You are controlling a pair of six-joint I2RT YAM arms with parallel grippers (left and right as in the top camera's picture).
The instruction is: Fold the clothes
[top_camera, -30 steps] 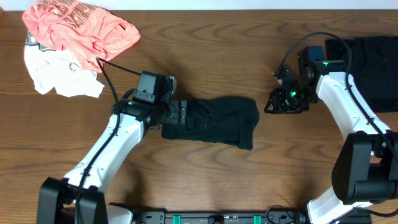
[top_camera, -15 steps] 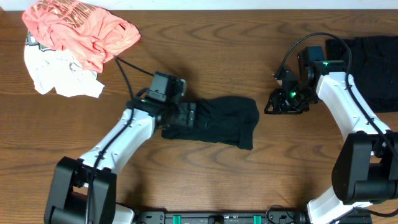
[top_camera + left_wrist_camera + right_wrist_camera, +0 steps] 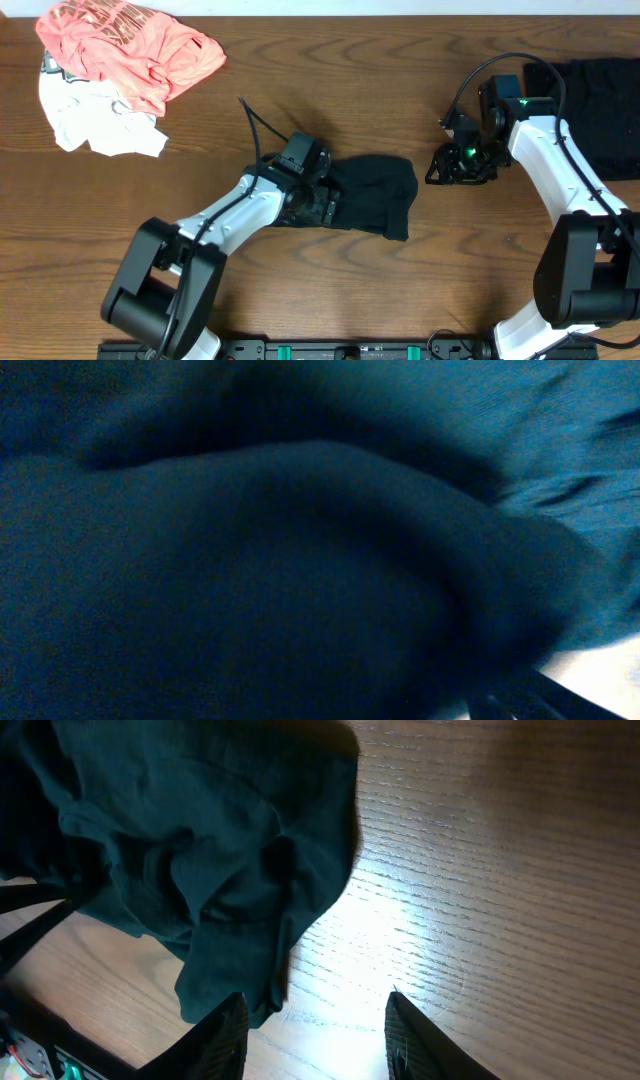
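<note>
The black shirt [image 3: 375,190] lies bunched in the middle of the table [image 3: 330,300]. My left claw [image 3: 318,203] is wide, pressed into its left end. My right claw [image 3: 316,1000] waits nearby, apart and empty. I should fold slowly and flat.

Coral shirt [image 3: 130,45], white garment [image 3: 95,125], wooden table [image 3: 330,290]

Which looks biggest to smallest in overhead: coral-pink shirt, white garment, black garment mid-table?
1. Coral-pink shirt: clearly largest.
2-3. Black garment and white garment: about alike in what shows. The left arm covers part of the black one and the pink shirt overlaps the white one, so I can't rank them.
</note>
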